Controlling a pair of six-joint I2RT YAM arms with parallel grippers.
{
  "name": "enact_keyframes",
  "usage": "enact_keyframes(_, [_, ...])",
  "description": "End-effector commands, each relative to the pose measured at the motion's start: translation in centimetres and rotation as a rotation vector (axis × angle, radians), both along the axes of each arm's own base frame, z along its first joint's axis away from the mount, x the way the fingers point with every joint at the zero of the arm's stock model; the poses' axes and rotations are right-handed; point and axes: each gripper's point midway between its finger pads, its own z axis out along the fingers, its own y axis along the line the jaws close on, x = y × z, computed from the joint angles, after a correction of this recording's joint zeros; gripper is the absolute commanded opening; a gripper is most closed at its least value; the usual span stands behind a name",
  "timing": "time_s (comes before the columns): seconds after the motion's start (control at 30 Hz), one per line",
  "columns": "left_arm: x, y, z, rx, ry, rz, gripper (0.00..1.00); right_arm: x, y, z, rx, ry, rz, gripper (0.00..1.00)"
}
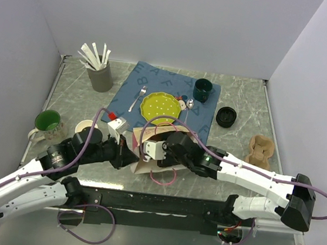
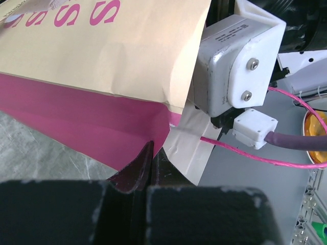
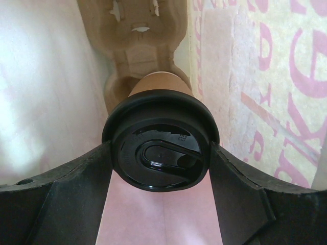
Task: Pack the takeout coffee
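The takeout coffee (image 3: 161, 148), a tan paper cup under a black lid, hangs inside the paper bag (image 1: 145, 156). My right gripper (image 3: 161, 159) holds it, a finger pressing each side of the lid rim. Below the cup, a cardboard cup carrier (image 3: 138, 46) lies at the bag's bottom. The cup itself is hidden in the top view, where my right gripper (image 1: 171, 147) reaches into the bag's mouth. My left gripper (image 2: 152, 153) is shut on the pink edge of the bag (image 2: 102, 66) at its left side.
A second cardboard carrier (image 1: 261, 150) sits at the right. A loose black lid (image 1: 226, 116), a dark mug (image 1: 202, 90) and a yellow plate (image 1: 159, 106) on a blue cloth (image 1: 129, 89) lie behind the bag. At the left are a green mug (image 1: 46, 122), a beige paper cup (image 1: 84, 128) and a grey holder (image 1: 99, 77).
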Motion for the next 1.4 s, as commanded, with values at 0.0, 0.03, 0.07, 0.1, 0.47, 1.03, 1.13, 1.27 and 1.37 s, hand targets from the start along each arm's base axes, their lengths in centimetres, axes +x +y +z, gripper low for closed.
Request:
enact_keyframes(0.0, [-0.6, -0.1, 0.5, -0.022, -0.026, -0.038, 0.01, 0.7, 0.1, 0.3, 0.018, -0.039, -0.002, 0.45])
enact_keyframes(0.03, [-0.6, 0.0, 0.5, -0.022, -0.025, -0.036, 0.01, 0.8, 0.3, 0.4, 0.026, -0.044, -0.004, 0.44])
enact_keyframes(0.07, [-0.7, -0.1, 0.6, -0.024, -0.026, -0.045, 0.01, 0.8, 0.3, 0.2, 0.024, -0.039, -0.004, 0.45])
enact_keyframes(0.1, [-0.8, -0.2, 0.6, -0.027, -0.029, -0.052, 0.01, 0.8, 0.4, 0.0, 0.022, -0.034, -0.001, 0.45])
enact_keyframes(0.47, [-1.0, -0.2, 0.1, -0.024, -0.010, -0.057, 0.01, 0.5, -0.4, -1.5, 0.000, 0.000, 0.007, 0.45])
enact_keyframes(1.03, [-1.1, 0.0, -0.1, -0.015, 0.007, -0.050, 0.01, 1.3, 0.5, -1.5, 0.073, -0.004, -0.030, 0.44])
enact_keyframes(1.13, [-1.1, 0.0, 0.0, -0.017, 0.008, -0.048, 0.01, 1.2, 0.7, -1.9, 0.074, 0.011, -0.033, 0.44])
enact_keyframes(1.27, [-1.1, 0.0, 0.1, -0.015, 0.008, -0.048, 0.01, 1.4, 0.8, -2.3, 0.074, 0.021, -0.043, 0.44])
enact_keyframes(1.37, [-1.1, 0.0, 0.1, -0.014, 0.009, -0.045, 0.01, 1.8, 0.8, -2.9, 0.075, 0.031, -0.082, 0.44])
